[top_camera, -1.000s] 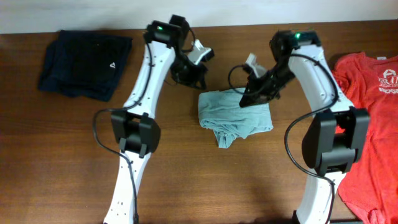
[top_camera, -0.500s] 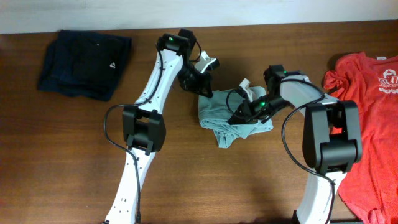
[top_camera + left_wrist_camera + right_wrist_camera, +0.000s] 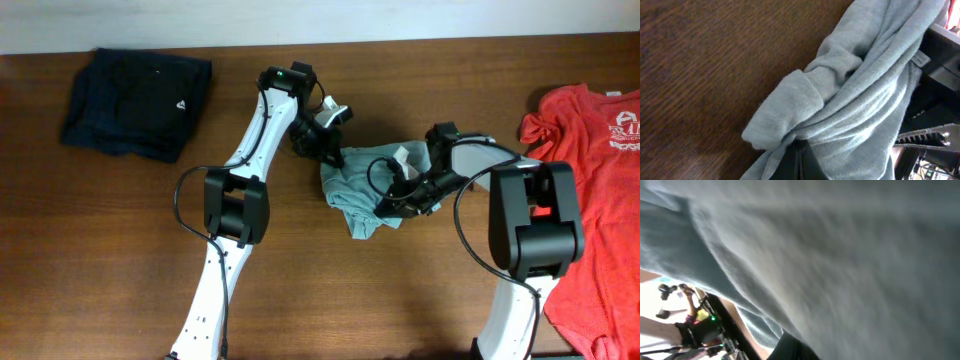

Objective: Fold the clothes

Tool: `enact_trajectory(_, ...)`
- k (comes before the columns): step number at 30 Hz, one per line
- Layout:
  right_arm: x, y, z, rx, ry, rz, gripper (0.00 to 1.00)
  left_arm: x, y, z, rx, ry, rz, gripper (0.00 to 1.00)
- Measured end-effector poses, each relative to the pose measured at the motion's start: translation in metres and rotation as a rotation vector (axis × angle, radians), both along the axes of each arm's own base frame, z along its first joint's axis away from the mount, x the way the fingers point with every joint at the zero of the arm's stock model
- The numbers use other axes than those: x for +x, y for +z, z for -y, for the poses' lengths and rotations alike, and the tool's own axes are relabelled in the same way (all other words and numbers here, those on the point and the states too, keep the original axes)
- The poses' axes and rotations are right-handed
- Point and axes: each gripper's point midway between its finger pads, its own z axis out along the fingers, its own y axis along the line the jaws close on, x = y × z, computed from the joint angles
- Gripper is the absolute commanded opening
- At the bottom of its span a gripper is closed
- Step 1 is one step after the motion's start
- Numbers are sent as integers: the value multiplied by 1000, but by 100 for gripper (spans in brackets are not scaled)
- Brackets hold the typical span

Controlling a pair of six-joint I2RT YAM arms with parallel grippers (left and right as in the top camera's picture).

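The pale blue-grey T-shirt (image 3: 352, 182) lies bunched in a small heap at the middle of the table. My left gripper (image 3: 328, 152) is down at the heap's upper left edge. In the left wrist view its fingers (image 3: 797, 162) are shut together, with folds of the T-shirt (image 3: 860, 100) lying over and around their tips. My right gripper (image 3: 396, 198) presses into the heap's right side. There the cloth (image 3: 840, 255) fills most of the blurred right wrist view, and a dark fingertip (image 3: 800, 350) shows at the bottom. The red T-shirt (image 3: 590, 200) with white print lies at the right edge.
A dark navy garment (image 3: 135, 100) lies folded at the back left of the wooden table (image 3: 120, 260). Both arm bases stand at the front, left (image 3: 225, 210) and right (image 3: 530, 230) of the heap. The table's far edge runs just behind the garments.
Both grippers came down onto the blue-grey T-shirt. The right one moved lower into its right side. The left one moved right to its upper left edge.
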Motion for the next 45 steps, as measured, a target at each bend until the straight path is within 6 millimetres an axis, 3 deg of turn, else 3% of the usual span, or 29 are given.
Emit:
enact_trajectory(8, -6, -1, 9, 3, -34, -47, 4, 2, 6, -1, 23, 20, 1, 0)
enact_trajectory(12, -12, 5, 8, 32, -43, -85, 4, 13, 28, 1, 15, 34, 75, 0)
enact_trajectory(17, -28, 36, 3, 119, -14, -172, 4, 26, 66, 5, -19, 54, 176, 0)
enact_trajectory(22, -1, 71, 1, 161, 47, -34, 4, 17, 87, 5, -17, 56, 169, 0)
enact_trajectory(27, 43, 88, 10, 75, 93, 208, 4, 0, 82, 9, 11, 40, 109, 0)
enact_trajectory(32, 69, 72, 25, -67, 65, 294, 4, -12, 74, 20, 33, 7, 89, 0)
enact_trajectory(37, 77, 63, 31, -116, 40, 293, 4, -27, 53, 23, 74, -14, 14, 0)
enact_trajectory(45, 95, 27, 40, -193, 6, 291, 4, -46, 16, 8, 167, -21, -117, 0)
